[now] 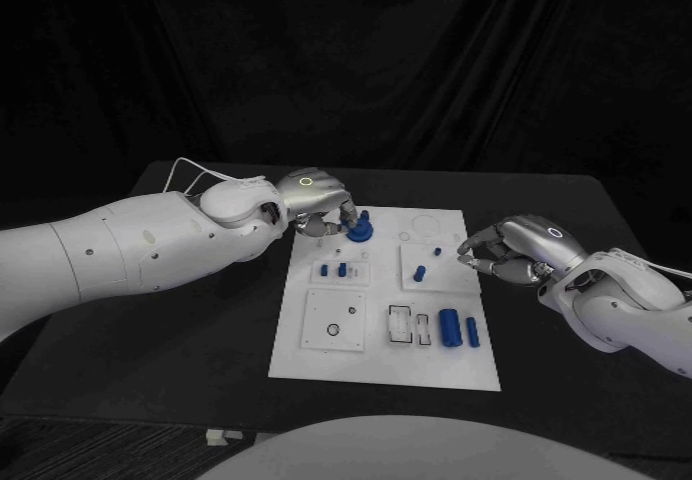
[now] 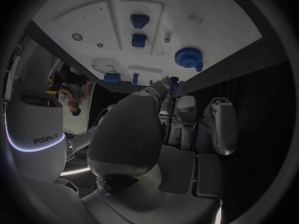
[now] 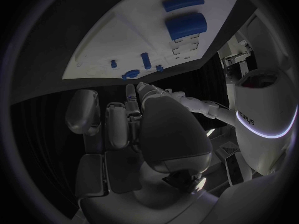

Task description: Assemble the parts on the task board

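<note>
Head view: the white task board (image 1: 387, 345) lies in the middle of the black desk (image 1: 173, 340). The left hand (image 1: 320, 205) is at the board's far left corner, and a blue gear-like part (image 1: 359, 232) with an upright stem sits on the board right at its fingertips; whether the fingers touch it cannot be told. In the left wrist view the fingers (image 2: 187, 115) are curled close together, and a small blue piece (image 2: 174, 83) shows at the tip of one; whether it is pinched is unclear. The round blue gear (image 2: 187, 57) lies on the board just beyond those fingertips.

The right hand (image 1: 512, 248) hovers at the board's right edge, fingers (image 3: 117, 124) curled inward and close together, with nothing seen between them. Just inward of its fingertips stands a small blue peg (image 1: 418, 271). Two blue cylinders (image 1: 459, 328) lie side by side on the board's near part, well back from both hands' fingers, and two small blue pegs (image 1: 339, 270) stand nearer the left hand.
</note>
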Robot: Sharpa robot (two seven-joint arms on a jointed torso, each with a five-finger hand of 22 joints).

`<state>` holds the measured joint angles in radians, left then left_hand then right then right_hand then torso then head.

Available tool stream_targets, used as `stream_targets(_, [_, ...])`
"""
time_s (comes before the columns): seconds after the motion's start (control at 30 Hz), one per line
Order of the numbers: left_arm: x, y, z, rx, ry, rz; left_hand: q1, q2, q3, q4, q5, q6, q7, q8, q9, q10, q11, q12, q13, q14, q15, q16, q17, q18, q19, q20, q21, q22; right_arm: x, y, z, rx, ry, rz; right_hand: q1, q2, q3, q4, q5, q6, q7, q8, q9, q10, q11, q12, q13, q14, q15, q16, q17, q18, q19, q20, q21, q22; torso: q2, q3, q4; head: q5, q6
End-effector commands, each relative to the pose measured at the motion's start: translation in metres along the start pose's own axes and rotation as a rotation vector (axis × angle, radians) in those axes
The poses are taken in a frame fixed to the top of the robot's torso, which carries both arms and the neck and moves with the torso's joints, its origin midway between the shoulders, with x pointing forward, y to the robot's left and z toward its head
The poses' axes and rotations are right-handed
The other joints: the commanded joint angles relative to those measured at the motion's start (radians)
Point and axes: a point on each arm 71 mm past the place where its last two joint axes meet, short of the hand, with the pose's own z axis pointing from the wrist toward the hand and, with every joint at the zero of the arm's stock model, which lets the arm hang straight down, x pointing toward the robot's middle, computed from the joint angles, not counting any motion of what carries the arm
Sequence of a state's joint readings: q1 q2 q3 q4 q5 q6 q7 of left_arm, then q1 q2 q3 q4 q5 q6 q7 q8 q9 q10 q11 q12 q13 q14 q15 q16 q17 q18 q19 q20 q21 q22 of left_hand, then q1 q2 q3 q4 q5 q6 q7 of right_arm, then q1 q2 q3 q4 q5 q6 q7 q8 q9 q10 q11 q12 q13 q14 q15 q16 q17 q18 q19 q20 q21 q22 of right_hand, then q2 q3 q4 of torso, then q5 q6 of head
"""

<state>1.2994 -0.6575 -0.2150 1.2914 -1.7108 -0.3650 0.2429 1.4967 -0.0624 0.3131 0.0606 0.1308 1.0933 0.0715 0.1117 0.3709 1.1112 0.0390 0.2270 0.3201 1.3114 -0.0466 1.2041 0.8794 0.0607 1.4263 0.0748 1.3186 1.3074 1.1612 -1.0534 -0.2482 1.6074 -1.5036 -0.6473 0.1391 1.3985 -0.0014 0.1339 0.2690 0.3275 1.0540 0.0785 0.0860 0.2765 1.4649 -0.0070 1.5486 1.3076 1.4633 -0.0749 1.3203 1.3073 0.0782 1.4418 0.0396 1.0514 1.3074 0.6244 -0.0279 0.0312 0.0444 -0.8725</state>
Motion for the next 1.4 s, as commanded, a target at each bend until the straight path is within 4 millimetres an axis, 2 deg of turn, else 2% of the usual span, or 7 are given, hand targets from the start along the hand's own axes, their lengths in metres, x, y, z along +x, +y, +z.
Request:
stream_targets(0.03, [0.007, 0.002, -0.002, -0.01, 0.088, -0.02, -0.004, -0.003, 0.001, 0.007, -0.006, -0.005, 0.0, -0.006, -0.001, 0.032, -0.025, -0.007, -0.002, -0.011, 0.002, -0.009, -0.008, 0.001, -0.007, 0.001, -0.009, 0.181, 0.001, -0.001, 0.0, 0.004, 0.009, 0.011, -0.011, 0.001, -0.002, 0.006, -0.006, 0.007, 0.001, -0.001, 0.001, 0.084, 0.003, -0.005, 0.234, 0.061, 0.006, -0.007, 0.043, 0.015, -0.008, 0.001, -0.005, 0.14, 0.001, -0.0013, -0.0019, 0.005, 0.0])
stream_targets(0.17, [0.014, 0.003, -0.005, -0.017, 0.097, -0.028, -0.005, -0.003, 0.0, 0.008, -0.008, -0.005, 0.0, -0.007, -0.001, 0.033, -0.024, -0.009, -0.004, -0.013, 0.002, -0.01, -0.009, 0.001, -0.008, 0.001, -0.01, 0.181, 0.0, -0.002, -0.002, 0.006, 0.005, 0.01, -0.01, 0.0, -0.002, 0.005, -0.007, 0.006, 0.001, -0.001, 0.001, 0.084, 0.003, -0.005, 0.233, 0.06, 0.005, -0.008, 0.042, 0.015, -0.008, 0.001, -0.007, 0.139, 0.001, -0.0017, 0.0003, 0.006, 0.0])
stream_targets(0.33, [0.021, 0.003, -0.006, -0.022, 0.1, -0.034, -0.005, -0.004, 0.0, 0.008, -0.008, -0.006, 0.0, -0.008, -0.002, 0.034, -0.024, -0.011, -0.004, -0.014, 0.003, -0.01, -0.01, 0.001, -0.008, 0.001, -0.01, 0.181, 0.0, -0.003, -0.002, 0.007, 0.002, 0.009, -0.009, 0.0, -0.002, 0.004, -0.008, 0.005, 0.001, -0.003, 0.0, 0.083, 0.002, -0.005, 0.233, 0.06, 0.005, -0.008, 0.042, 0.015, -0.008, 0.001, -0.006, 0.139, 0.0, -0.0019, -0.0033, 0.009, 0.0])
stream_targets(0.57, [0.028, 0.003, -0.006, -0.026, 0.102, -0.04, -0.002, -0.005, 0.0, 0.006, -0.006, -0.007, 0.001, -0.01, -0.002, 0.035, -0.024, -0.013, -0.005, -0.015, 0.003, -0.012, -0.012, 0.001, -0.01, 0.002, -0.013, 0.181, 0.0, -0.003, -0.002, 0.006, 0.0, 0.008, -0.009, 0.0, -0.002, 0.004, -0.008, 0.005, 0.001, -0.003, 0.0, 0.083, 0.002, -0.005, 0.233, 0.06, 0.005, -0.008, 0.042, 0.015, -0.008, 0.001, -0.006, 0.139, 0.001, -0.0001, -0.0026, 0.008, 0.0])
stream_targets(1.4, [0.042, 0.003, -0.005, -0.034, 0.138, -0.056, -0.005, -0.007, -0.003, 0.008, -0.008, -0.012, 0.0, -0.016, -0.004, 0.028, -0.022, -0.027, -0.01, -0.028, 0.004, -0.024, -0.031, 0.004, -0.02, 0.003, -0.03, 0.176, 0.0, -0.003, -0.002, 0.007, -0.001, 0.008, -0.007, -0.001, 0.0, 0.003, -0.009, 0.003, 0.002, -0.004, 0.0, 0.083, 0.003, -0.006, 0.232, 0.061, 0.005, -0.008, 0.042, 0.015, -0.008, 0.001, -0.008, 0.139, 0.0, -0.0006, -0.0027, 0.004, 0.0])
